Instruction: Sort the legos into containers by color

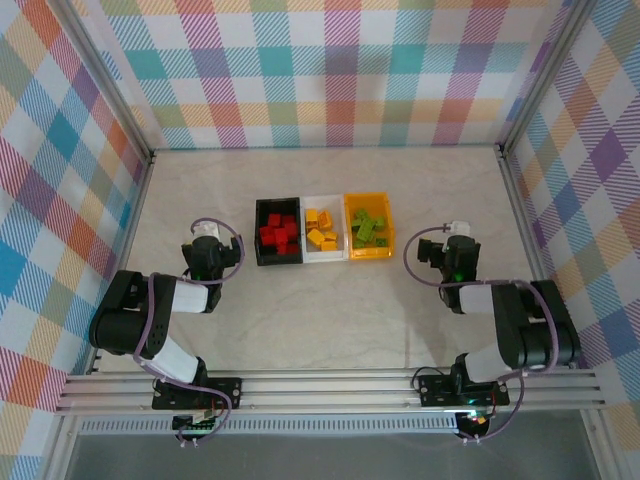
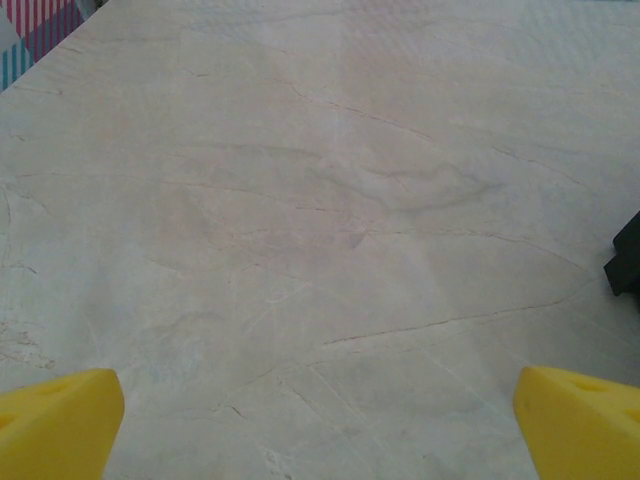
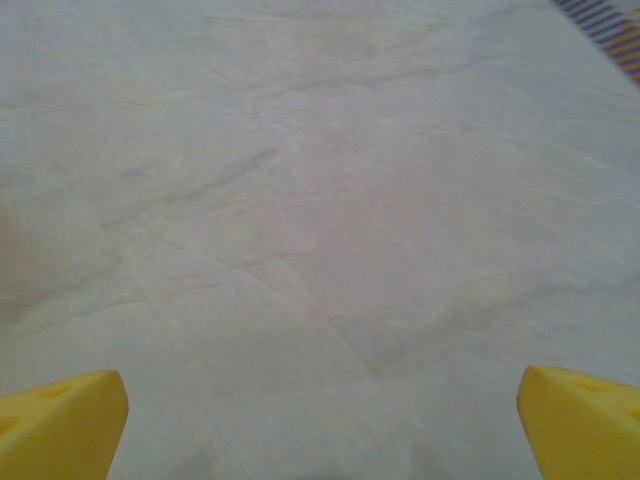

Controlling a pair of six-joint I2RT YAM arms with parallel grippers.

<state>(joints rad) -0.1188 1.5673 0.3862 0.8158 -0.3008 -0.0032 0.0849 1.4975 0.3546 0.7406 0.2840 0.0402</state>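
3 touching containers (image 1: pixel 325 258) midway between the table's (image 1: pixel 330 330) side edges hold legos (image 1: pixel 280 233) sorted 1 color each, so left gripper (image 2: pixel 320 425) and right gripper (image 3: pixel 320 425) hover empty, jaws apart.

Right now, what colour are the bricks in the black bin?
The bricks are red; top view.

This looks like a robotics lab test cell: plaid-printed panels (image 1: pixel 330 70) in an aluminium frame (image 1: pixel 116 100) wall in the marble-look table (image 1: pixel 330 320) ahead of and to both sides of the left gripper (image 2: pixel 320 420) and right gripper (image 3: pixel 320 420), and the arms (image 1: pixel 150 320) are bolted to a metal rail (image 1: pixel 330 385) behind them.
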